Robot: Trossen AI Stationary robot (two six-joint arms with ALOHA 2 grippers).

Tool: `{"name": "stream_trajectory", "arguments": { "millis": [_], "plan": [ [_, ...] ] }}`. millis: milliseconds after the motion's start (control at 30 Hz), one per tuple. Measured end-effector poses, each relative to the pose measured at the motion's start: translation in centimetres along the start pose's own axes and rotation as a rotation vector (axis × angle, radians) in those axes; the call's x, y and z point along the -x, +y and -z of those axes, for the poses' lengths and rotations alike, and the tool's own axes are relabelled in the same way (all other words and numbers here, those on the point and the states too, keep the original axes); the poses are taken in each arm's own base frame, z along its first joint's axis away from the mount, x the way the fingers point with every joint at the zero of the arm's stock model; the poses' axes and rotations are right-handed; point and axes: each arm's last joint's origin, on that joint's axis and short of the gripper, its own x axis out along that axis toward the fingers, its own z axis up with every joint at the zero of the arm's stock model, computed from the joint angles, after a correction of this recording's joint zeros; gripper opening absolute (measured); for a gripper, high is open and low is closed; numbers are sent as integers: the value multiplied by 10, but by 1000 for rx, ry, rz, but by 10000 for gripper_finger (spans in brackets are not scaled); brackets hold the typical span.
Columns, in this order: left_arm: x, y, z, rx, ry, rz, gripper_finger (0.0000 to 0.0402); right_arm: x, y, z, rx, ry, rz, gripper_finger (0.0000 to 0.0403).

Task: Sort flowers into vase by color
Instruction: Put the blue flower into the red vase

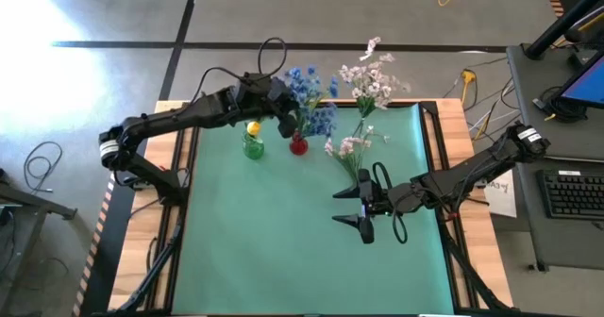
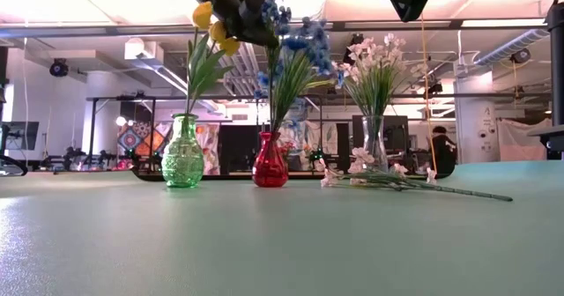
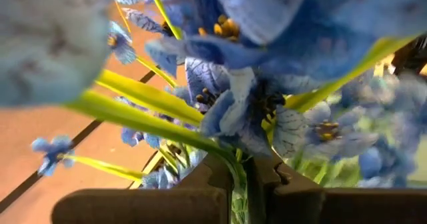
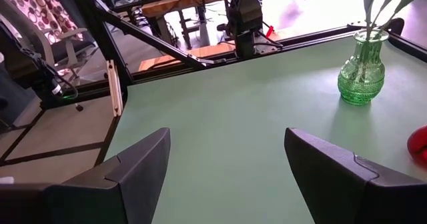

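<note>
While hidden overhead, left gripper (image 3: 245,184) pinches blue stem (image 3: 237,177).

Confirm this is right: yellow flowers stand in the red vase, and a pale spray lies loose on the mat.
Wrong vase. The low view shows the yellow flowers in the green vase; the red vase holds blue flowers. The pale spray does lie loose on the mat.

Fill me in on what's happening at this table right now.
The left gripper is shut on a blue flower stem, holding it over the red vase. Yellow flowers sit in the green vase, pale pink ones in the clear vase. One pink-white spray lies on the green mat. The right gripper hovers open nearby.
</note>
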Motion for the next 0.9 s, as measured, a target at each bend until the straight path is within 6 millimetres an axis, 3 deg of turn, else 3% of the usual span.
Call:
{"name": "stream_trajectory", "arguments": {
  "millis": [433,567,700,900],
  "plan": [
    [-4,-1,9,-100,23,2,0,3,0,-3,22,-18,-9,288],
    [-4,-1,9,-98,16,2,0,17,4,-27,99,-107,-46,288],
    [-4,-1,9,-94,16,3,0,44,6,-59,172,-246,-125,288],
    [-4,-1,9,-94,14,4,0,54,4,-58,192,-239,-169,288]
  ]
}}
